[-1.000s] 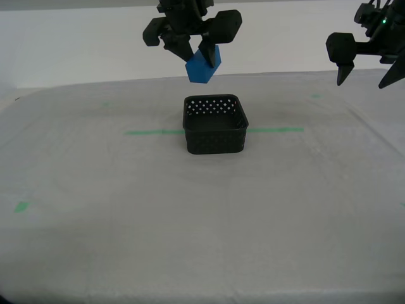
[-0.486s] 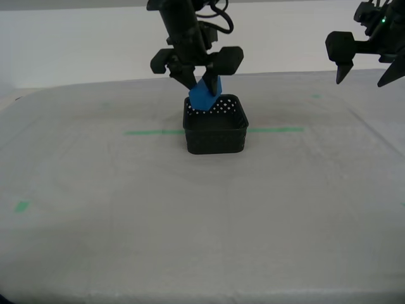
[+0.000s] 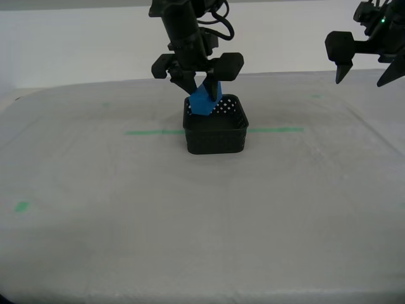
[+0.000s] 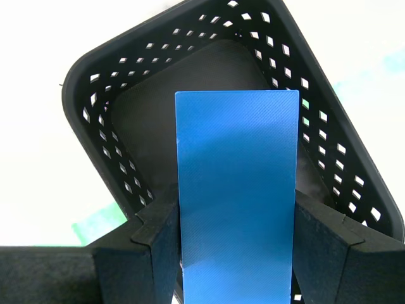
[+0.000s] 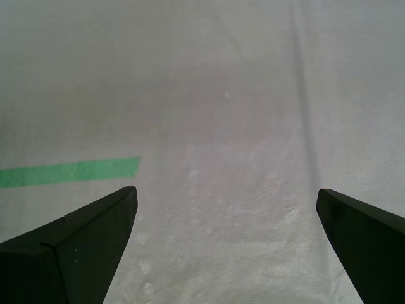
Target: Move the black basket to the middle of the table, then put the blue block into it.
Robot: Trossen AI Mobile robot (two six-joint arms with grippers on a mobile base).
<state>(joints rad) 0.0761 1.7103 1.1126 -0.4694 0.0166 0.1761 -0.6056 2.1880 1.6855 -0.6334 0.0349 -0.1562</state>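
Observation:
The black basket (image 3: pixel 215 136) stands on the table (image 3: pixel 190 215), on the green tape line (image 3: pixel 152 132). My second gripper (image 3: pixel 201 87) hangs over the basket's far side, shut on the blue block (image 3: pixel 204 100). The block is tilted and its lower end dips to about rim level. In the second wrist view the blue block (image 4: pixel 237 190) sits clamped between both fingers (image 4: pixel 158 234), above the basket's floor and perforated wall (image 4: pixel 95 126). My first gripper (image 3: pixel 362 79) hovers high at the exterior view's right, open and holding nothing; in the first wrist view the first gripper (image 5: pixel 224 209) shows only cloth between its tips.
Pale cloth covers the whole table. Small green marks lie at the exterior view's left (image 3: pixel 21 206) and far right (image 3: pixel 315 96). An end of the green tape (image 5: pixel 69 171) shows under my first gripper. A white wall runs behind the table.
My second gripper has come down with the blue block from well above the basket to its rim. The first arm and the basket have not moved.

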